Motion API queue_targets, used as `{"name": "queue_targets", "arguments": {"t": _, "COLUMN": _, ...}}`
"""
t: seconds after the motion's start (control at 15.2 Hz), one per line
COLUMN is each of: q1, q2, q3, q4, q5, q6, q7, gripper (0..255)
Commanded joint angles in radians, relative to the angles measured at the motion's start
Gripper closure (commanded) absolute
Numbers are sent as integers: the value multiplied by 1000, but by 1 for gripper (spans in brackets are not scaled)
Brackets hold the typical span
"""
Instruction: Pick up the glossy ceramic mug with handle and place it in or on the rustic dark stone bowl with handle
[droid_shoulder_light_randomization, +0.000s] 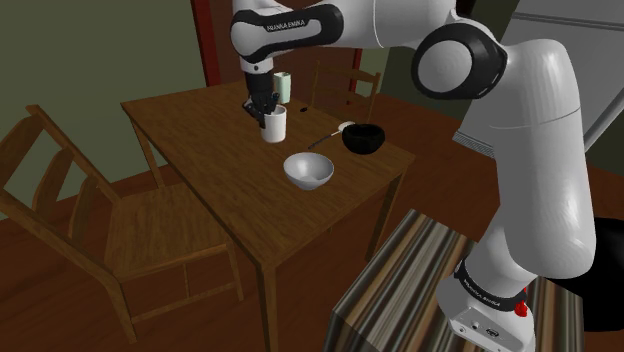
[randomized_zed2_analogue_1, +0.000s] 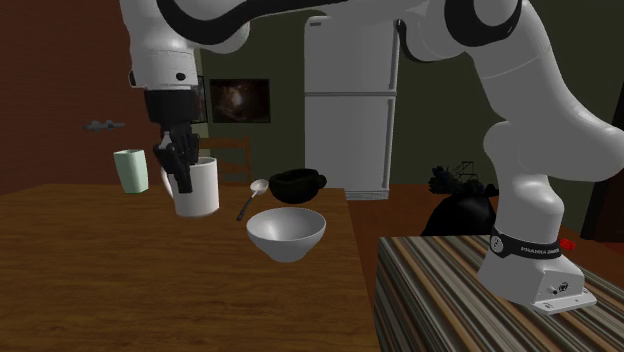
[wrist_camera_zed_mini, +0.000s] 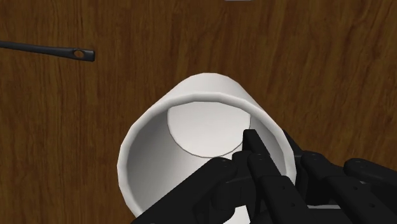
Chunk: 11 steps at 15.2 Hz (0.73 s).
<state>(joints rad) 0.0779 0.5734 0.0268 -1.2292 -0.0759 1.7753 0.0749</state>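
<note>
A dark wooden surface (droid_shoulder_light_randomization: 230, 190) stands in a dim dining room, with chairs (droid_shoulder_light_randomization: 90, 200) drawn up to it and a white refrigerator (randomized_zed2_analogue_1: 350, 110) against the far wall in the second exterior view. The white mug (droid_shoulder_light_randomization: 275, 126) is on the far part of the surface, and the arm reaches down onto it. The end effector (wrist_camera_zed_mini: 270, 143) is closed on the mug's wall. The wrist view shows one finger inside the rim and the other outside, pinching the wall between them rather than spanning the whole body, which looks too broad for the jaws. This rim pinch leaves the mouth facing up and lets the mug hang below the hand. Whether the base has cleared the wood I cannot tell.

The dark bowl (droid_shoulder_light_randomization: 362, 138), the target, sits to the shoulder view's right of the mug, near it but apart. A spoon (droid_shoulder_light_randomization: 325, 138) lies between them, its head just beside the dark bowl's rim. A pale grey bowl (droid_shoulder_light_randomization: 308, 170) rests nearer the stand, and a pale green cup (randomized_zed2_analogue_1: 130, 170) stands just behind the mug. I judge the grasp made and the carry ahead. The mug needs enough height to pass over the spoon and the dark bowl's rim, and the thin off-centre grip could let it swing or slip
</note>
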Motion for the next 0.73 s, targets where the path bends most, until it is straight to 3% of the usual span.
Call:
{"name": "queue_targets", "arguments": {"t": 0.0, "q1": 0, "q2": -3, "q3": 0, "q4": 23, "q5": 0, "q6": -26, "q7": -2, "gripper": 255}}
{"name": "queue_targets", "arguments": {"t": 0.66, "q1": 3, "q2": 18, "q3": 0, "q4": 192, "q5": 1, "q6": -174, "q7": -10, "gripper": 255}}
